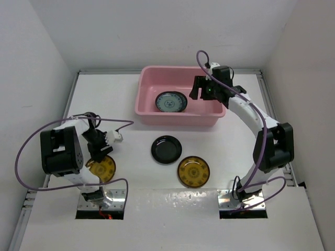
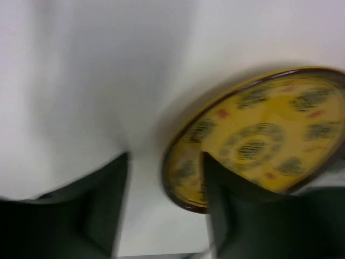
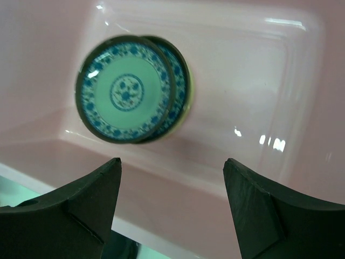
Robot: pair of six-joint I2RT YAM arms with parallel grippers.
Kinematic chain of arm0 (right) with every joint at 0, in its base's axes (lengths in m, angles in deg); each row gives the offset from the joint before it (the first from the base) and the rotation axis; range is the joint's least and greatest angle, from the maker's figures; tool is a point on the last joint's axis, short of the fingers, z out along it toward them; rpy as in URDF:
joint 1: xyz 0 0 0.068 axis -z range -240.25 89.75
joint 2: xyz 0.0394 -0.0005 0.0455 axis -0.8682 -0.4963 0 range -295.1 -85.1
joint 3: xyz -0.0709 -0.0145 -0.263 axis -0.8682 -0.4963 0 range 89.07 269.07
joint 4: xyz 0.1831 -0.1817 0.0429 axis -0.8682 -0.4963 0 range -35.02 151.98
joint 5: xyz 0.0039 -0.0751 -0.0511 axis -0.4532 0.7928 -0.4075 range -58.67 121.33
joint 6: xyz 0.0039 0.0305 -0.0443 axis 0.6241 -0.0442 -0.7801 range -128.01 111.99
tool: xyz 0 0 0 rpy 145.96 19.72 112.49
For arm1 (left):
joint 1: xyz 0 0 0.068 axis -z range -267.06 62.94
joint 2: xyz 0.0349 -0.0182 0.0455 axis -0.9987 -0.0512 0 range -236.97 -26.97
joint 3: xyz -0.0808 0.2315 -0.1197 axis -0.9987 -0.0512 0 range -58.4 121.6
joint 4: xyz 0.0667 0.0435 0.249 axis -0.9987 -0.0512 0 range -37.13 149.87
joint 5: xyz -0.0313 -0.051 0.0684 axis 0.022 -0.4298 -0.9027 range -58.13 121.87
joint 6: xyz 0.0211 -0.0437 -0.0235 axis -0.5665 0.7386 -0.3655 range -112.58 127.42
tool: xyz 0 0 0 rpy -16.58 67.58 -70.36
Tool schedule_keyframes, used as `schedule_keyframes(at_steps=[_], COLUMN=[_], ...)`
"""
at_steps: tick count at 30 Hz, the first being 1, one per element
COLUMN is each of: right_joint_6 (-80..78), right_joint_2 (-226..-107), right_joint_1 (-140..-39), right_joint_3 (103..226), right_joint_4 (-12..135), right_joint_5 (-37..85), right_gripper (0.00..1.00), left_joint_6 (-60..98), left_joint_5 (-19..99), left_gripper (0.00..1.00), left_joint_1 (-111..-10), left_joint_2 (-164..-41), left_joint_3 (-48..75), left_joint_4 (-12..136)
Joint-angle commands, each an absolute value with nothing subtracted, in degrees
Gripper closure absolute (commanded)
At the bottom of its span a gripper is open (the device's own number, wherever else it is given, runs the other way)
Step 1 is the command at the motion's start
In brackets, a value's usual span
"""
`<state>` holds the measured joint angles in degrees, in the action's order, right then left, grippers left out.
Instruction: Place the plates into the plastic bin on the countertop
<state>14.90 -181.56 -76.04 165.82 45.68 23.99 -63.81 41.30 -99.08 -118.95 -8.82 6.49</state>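
Observation:
The pink plastic bin (image 1: 147,107) stands at the back of the white countertop (image 1: 131,225). Two teal-blue patterned plates (image 3: 126,89) lie overlapped on its floor (image 1: 171,102). My right gripper (image 1: 199,90) hovers open above the bin's right half (image 3: 171,161), with nothing between its fingers. A glossy black plate (image 1: 166,149) and an amber-yellow plate (image 1: 193,171) lie in front of the bin. A second amber plate (image 1: 104,168) lies at the left. My left gripper (image 1: 99,155) is down over it, open (image 2: 164,156). The plate's rim (image 2: 178,178) sits between the jaws, and one finger (image 2: 242,216) is over the dish.
White walls enclose the surface on three sides. The bin's near wall (image 3: 178,199) lies just under the right fingers. The left arm's purple cable (image 1: 23,151) loops out toward the left wall. Both arm bases (image 1: 102,201) are bolted at the near edge.

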Motion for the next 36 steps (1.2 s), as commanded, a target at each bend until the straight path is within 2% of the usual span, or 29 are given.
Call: schedule_keyframes(at_steps=[1,3,4,6,7,8,13,17,24,25,26,29,36], right_joint_6=[15.3,15.5,15.6,16.0,16.6,16.9,18.3,18.1,18.7,18.6,18.6,19.0,17.5], right_joint_2=[-177.9,-177.5,-176.5,-176.2,-175.5,-175.5,-175.4,-174.7,-172.5,-172.4,-172.2,-171.5,-171.4], right_joint_1=[-75.4,-75.1,-74.8,-74.6,-74.2,-74.0,-72.6,-71.6,-69.6,-69.5,-69.1,-68.9,-68.3], right_joint_3=[164.1,163.3,162.6,162.2,161.8,161.7,160.8,159.8,156.0,155.9,155.5,154.5,154.4], right_joint_4=[48.4,48.8,49.2,50.5,51.0,51.4,52.4,52.8,53.7,53.6,53.7,54.0,52.9], right_joint_5=[25.2,25.7,26.1,26.7,27.6,27.9,28.4,28.9,29.3,29.5,29.6,29.3,28.6], right_gripper=[0.25,0.25,0.25,0.25,0.25,0.25,0.26,0.26,0.26,0.26,0.26,0.26,0.26], left_joint_6=[-63.6,-63.6,-63.1,-61.5,-59.7,-58.7,-53.0,-48.6,-42.7,-41.8,-41.3,-38.0,-35.9], left_joint_5=[41.5,41.5,41.5,41.5,41.5,42.1,46.6,52.0,60.1,60.1,60.6,60.1,57.6], left_gripper=[0.47,0.60,0.70,0.82,0.96,1.00,1.00,1.00,1.00,0.95,0.85,0.77,0.67], left_joint_1=[-98.0,-98.0,-98.0,-98.0,-98.0,-98.0,-104.7,-112.2,-119.8,-120.4,-120.4,-122.4,-128.4], left_joint_2=[-119.7,-119.2,-118.6,-118.6,-118.6,-119.2,-120.6,-127.5,-133.2,-133.8,-134.4,-137.8,-141.6], left_joint_3=[-13.6,-15.0,-15.5,-16.1,-16.1,-14.6,-5.3,9.2,16.8,16.8,16.8,16.8,16.9], left_joint_4=[14.1,14.1,14.1,14.1,14.1,14.1,14.1,9.3,9.3,9.3,9.3,10.1,11.4])
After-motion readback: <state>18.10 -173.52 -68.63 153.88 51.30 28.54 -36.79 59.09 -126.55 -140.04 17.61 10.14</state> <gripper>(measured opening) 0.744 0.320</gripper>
